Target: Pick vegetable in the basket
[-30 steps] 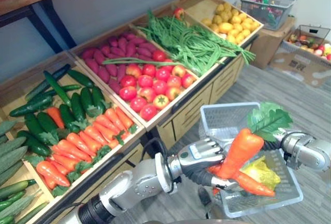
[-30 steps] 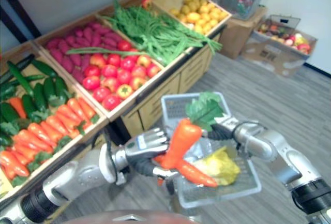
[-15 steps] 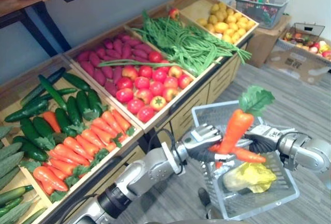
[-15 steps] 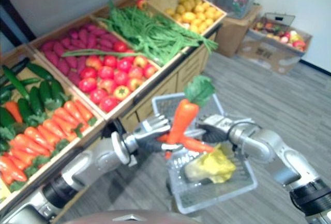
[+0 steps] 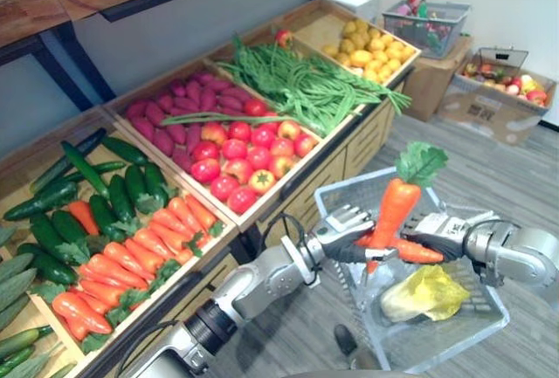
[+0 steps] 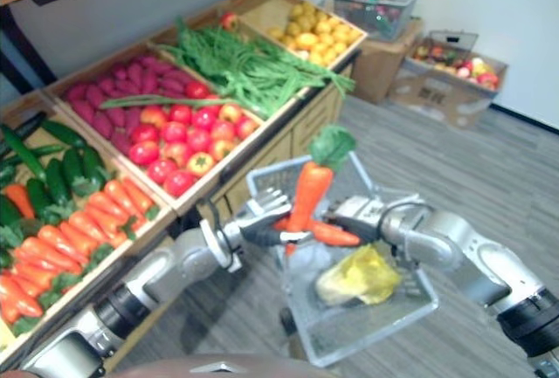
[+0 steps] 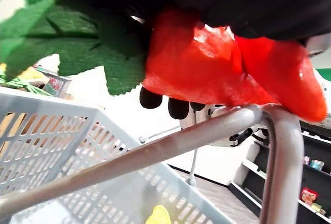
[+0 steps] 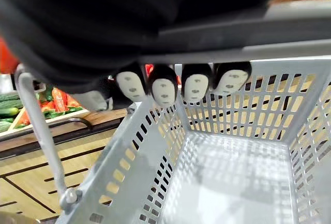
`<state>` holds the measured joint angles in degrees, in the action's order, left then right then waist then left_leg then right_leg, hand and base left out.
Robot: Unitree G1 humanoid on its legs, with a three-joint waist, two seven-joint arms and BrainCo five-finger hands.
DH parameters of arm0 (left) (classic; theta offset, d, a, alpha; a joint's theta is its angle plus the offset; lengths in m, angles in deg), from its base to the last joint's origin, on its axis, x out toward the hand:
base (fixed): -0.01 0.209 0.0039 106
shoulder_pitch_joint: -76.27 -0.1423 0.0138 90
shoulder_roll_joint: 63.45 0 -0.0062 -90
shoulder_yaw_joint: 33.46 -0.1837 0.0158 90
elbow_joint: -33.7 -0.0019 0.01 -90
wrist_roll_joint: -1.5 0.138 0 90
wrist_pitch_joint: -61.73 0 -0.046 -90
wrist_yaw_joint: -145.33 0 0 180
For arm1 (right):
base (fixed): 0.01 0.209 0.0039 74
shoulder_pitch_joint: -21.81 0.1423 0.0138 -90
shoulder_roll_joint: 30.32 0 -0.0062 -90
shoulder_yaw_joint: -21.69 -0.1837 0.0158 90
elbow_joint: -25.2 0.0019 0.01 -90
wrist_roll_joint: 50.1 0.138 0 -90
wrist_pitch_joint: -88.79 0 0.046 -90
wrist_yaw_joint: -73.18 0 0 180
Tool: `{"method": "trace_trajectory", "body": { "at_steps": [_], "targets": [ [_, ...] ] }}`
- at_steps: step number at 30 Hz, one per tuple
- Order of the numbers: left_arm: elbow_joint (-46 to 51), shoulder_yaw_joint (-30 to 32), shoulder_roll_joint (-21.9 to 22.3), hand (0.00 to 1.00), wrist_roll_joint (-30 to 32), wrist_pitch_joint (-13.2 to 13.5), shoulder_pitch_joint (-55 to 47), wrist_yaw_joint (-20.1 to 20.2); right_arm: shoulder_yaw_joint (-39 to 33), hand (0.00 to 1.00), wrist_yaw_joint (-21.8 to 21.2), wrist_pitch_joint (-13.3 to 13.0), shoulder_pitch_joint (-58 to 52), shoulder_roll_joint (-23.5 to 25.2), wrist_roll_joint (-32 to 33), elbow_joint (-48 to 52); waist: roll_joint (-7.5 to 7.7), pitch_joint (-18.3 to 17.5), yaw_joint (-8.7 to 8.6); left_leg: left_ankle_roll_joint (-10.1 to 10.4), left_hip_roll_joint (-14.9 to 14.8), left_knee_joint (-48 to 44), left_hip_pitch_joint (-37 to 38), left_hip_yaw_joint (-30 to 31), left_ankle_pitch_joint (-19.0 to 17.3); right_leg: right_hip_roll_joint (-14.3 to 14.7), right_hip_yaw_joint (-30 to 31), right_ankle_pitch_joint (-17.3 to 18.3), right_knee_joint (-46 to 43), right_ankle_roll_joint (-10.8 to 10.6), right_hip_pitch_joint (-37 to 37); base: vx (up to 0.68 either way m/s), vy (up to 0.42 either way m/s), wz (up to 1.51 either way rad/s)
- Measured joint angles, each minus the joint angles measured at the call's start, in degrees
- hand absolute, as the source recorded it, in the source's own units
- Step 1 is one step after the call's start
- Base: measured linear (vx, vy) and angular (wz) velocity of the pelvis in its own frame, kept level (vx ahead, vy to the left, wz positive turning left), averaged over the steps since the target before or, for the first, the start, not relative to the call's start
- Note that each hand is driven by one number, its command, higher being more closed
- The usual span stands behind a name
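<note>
My left hand (image 5: 342,228) is shut on an orange carrot (image 5: 395,210) with green leaves and holds it upright over the near left side of the grey mesh basket (image 5: 348,189). In the left wrist view the carrot (image 7: 207,69) and its leaf (image 7: 77,43) sit just above the basket's metal handle (image 7: 181,146). My right hand (image 5: 447,230) is shut on that handle; its fingers (image 8: 165,89) curl round the bar above the basket (image 8: 232,172). My left hand also holds a second carrot (image 5: 412,252), and inside the basket lies a yellow-green leafy head (image 5: 421,295).
A wooden produce stand runs along the left, with bins of carrots (image 5: 131,256), tomatoes (image 5: 249,151), green beans (image 5: 306,85) and yellow fruit (image 5: 371,46). At the back right stand a cardboard box of produce (image 5: 493,103) and another grey basket (image 5: 428,24).
The carrot in my left hand has swung from tilted to upright and sits a little lower over the basket. The whole view has shifted as the camera moved.
</note>
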<state>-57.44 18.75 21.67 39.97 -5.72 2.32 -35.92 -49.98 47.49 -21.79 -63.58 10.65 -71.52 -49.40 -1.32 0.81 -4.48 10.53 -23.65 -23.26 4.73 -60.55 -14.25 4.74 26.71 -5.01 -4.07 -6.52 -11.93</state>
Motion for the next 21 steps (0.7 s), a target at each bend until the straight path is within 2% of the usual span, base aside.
{"method": "trace_trajectory", "body": {
  "at_steps": [4,10,21],
  "targets": [
    [-1.99,-0.27,0.82,1.0,-0.02,1.07,0.25,-0.15,0.0,1.0,-1.14,0.0,0.23,-1.88,0.01,1.16,0.05,-0.47,-0.27,0.16,-0.03,-0.04,0.42,-0.36,-0.1,0.24,0.59,-0.04,0.05,-0.04,0.01,0.04,0.037,-0.08],
    [-3.6,-0.8,0.82,1.0,-0.02,2.48,1.04,-0.15,0.04,1.0,-1.24,0.0,0.24,-2.02,-0.01,1.67,0.09,-0.62,-0.15,0.21,0.02,-0.12,0.52,-0.55,-0.17,0.26,0.9,-0.08,0.04,-0.11,0.03,0.02,0.04,-0.02],
    [-7.45,-1.67,2.76,1.0,-0.02,2.59,2.84,-0.22,0.1,1.0,-2.41,0.58,0.27,-2.56,-0.31,1.66,-0.27,-0.87,-0.2,0.39,0.12,-0.09,0.86,-1.45,-0.31,0.41,1.74,-0.18,0.05,-0.24,0.01,0.01,0.032,-0.04]
  ]
}}
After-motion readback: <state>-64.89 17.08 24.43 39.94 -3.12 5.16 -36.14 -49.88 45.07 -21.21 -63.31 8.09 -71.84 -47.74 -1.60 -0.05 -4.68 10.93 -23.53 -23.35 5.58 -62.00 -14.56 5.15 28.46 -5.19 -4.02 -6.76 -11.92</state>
